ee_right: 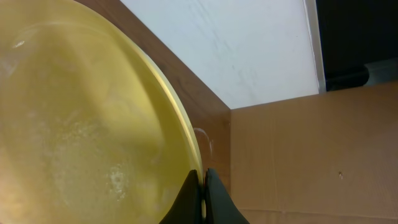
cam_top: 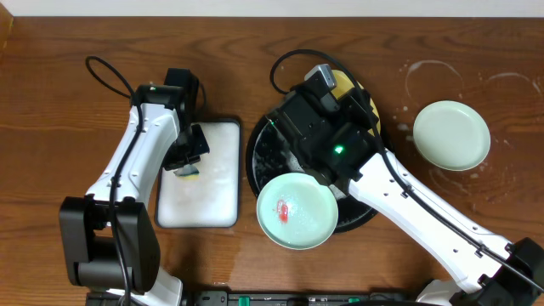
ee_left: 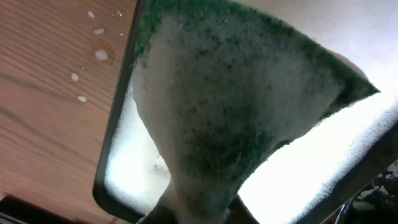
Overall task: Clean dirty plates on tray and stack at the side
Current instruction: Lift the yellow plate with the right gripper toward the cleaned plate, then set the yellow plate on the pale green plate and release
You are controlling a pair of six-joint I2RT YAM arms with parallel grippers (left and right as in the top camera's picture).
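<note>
My right gripper [ee_right: 202, 190] is shut on the rim of the yellow plate [ee_right: 81, 130], held tilted up over the back of the black tray [cam_top: 255, 157]; overhead only a sliver of the yellow plate [cam_top: 344, 82] shows behind the arm. A mint-green plate with a red smear [cam_top: 297, 210] rests on the tray's front edge. Another mint-green plate [cam_top: 451, 134] lies on the soapy wood at the right. My left gripper [cam_top: 187, 167] is shut on a green and white sponge [ee_left: 236, 106] above the white rectangular tray [cam_top: 204, 183].
Whitish soapy rings [cam_top: 433, 72] mark the wood behind the right plate. Water drops [ee_left: 93, 56] lie on the wood left of the white tray. A black cable [cam_top: 106, 72] loops at the back left.
</note>
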